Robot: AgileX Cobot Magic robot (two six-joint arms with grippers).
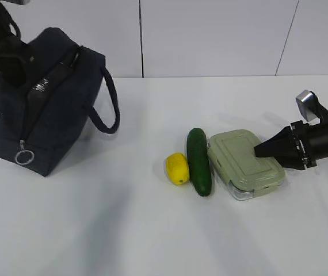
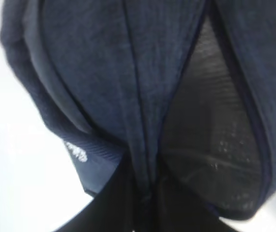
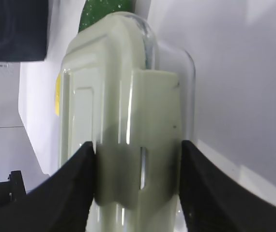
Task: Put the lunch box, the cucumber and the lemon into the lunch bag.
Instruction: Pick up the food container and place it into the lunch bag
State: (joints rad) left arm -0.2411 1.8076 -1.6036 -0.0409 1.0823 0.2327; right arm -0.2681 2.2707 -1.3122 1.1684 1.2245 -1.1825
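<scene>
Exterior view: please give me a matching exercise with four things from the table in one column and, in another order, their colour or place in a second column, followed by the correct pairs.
Things:
1. lemon
2. cucumber
3. lunch box
4. lunch bag

Descriptions:
A. dark navy, far left on the table
B. pale green lid, rightmost of the three items in a row
C. bright yellow, leftmost of the row
D. dark green, lying between two other items

Pairs: 1-C, 2-D, 3-B, 4-A

one lunch bag [image 1: 49, 109], one lemon [image 1: 176, 168], one cucumber [image 1: 199, 161], one lunch box [image 1: 241, 162], two grippers
</scene>
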